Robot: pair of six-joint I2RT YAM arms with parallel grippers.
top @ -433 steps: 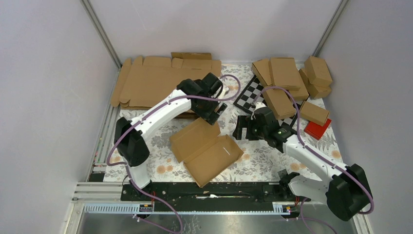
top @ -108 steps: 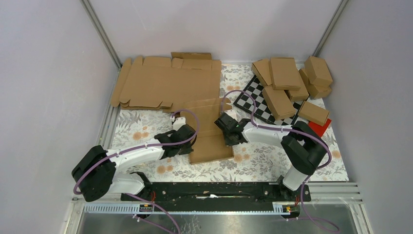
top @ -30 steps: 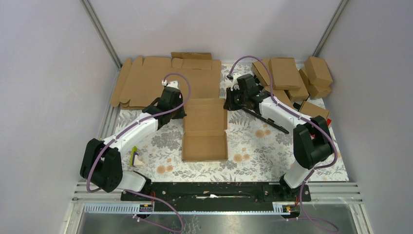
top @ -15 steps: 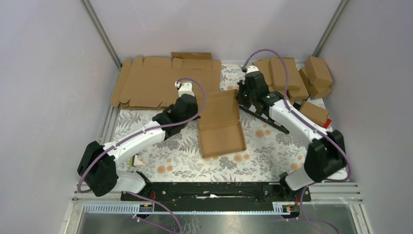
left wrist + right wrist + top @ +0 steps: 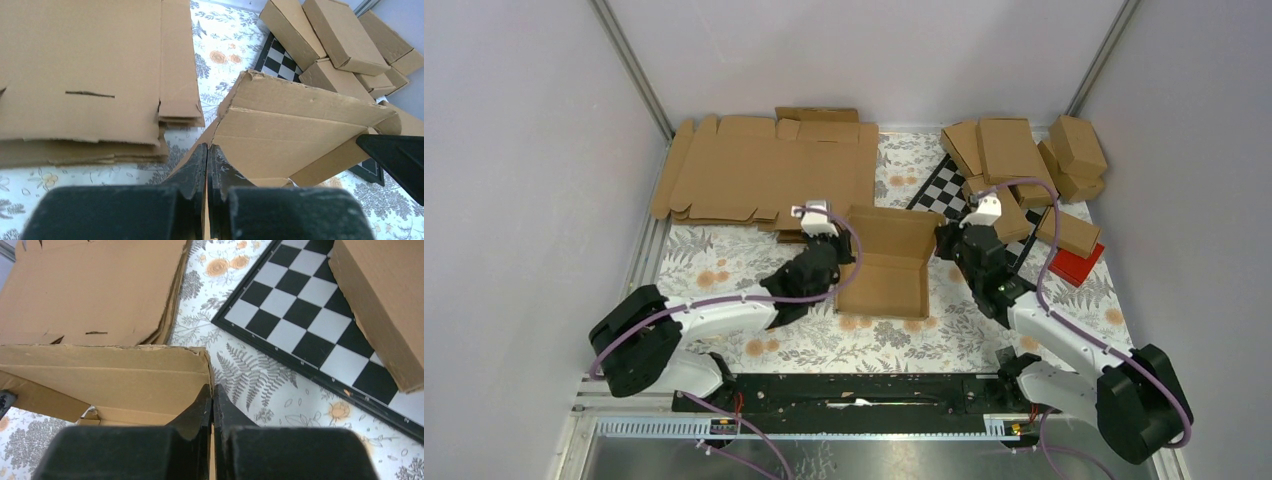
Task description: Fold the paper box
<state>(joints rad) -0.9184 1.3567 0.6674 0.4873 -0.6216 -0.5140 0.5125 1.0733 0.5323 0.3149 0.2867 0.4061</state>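
- While standing the side walls up, hold both pinches at one height and swing them inward together; judged step: walls being raised along the creases, box roughly half formed.
- Nearest, left gripper point(image 5: 207, 156): clamped flat on the left side edge of the paper box point(image 5: 886, 265), cardboard sandwiched between the fingers, no gap to be seen.
- Opposite, right gripper point(image 5: 212, 396): clamped likewise on the right side edge, just under the corner of the raised far panel.
- Position of the paper box: middle of the counter point(image 5: 724, 275), between the two grippers, base down on the floral cover, far panel tilted up, near end open and low.
- Advised: bend only at the scored lines, turning the wrists rather than dragging, so as not to slide the base about.
- Advised: avoid pulling the two ends apart; thin board, ragged along the top edge, likely to bow or tear there.
- Advised: release only once a wall stands square, one side at a time, the other pinch serving as anchor.
- Beyond, to the left: stack of flat blanks point(image 5: 764, 175), close against the far left corner of the box; touching or merely beside, cannot tell; clearance worth watching.
- Beyond, to the right: chequered board point(image 5: 310, 315), partly under the finished cartons point(image 5: 1009, 150) heaped at the far right corner; apart from the work.
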